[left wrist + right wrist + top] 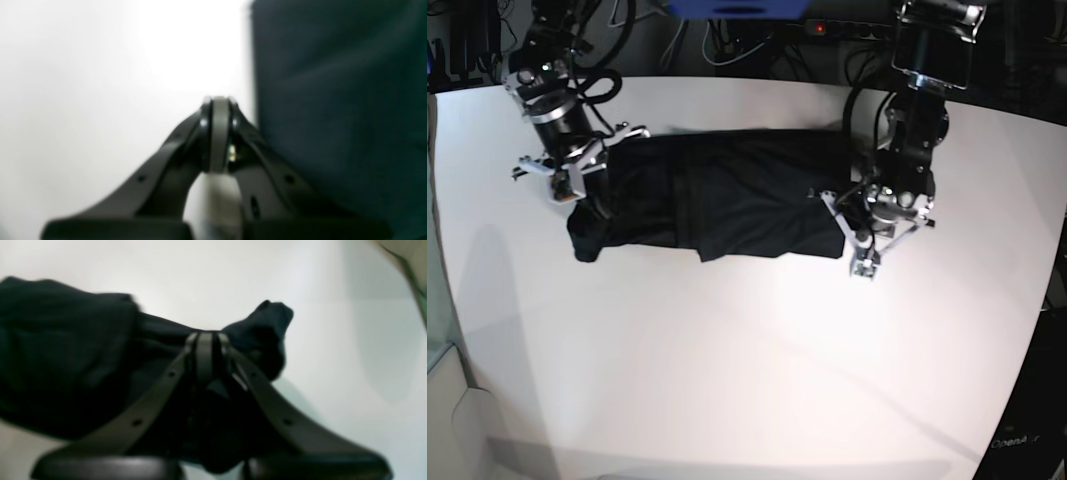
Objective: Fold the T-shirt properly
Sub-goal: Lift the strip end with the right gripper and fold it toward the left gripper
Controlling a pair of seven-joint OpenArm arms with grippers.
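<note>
Mid-fold: T-shirt [727, 195] lies as a long band on table [747, 350]
Right gripper [204, 355] is clamped on its bunched end; left gripper [219, 133] is closed, empty, beside the other edge; next, fold that end inward

I see my right arm reaching in from the far edge on the base view's left, its wrist angled downward, and the right gripper [206, 340] has its jaws pressed together with dark cloth bunched around the tips. My left arm comes in from the far edge on the base view's right, wrist bent down toward the surface. The left gripper [219, 106] has its jaws closed, tips meeting, with nothing visible between them.
</note>
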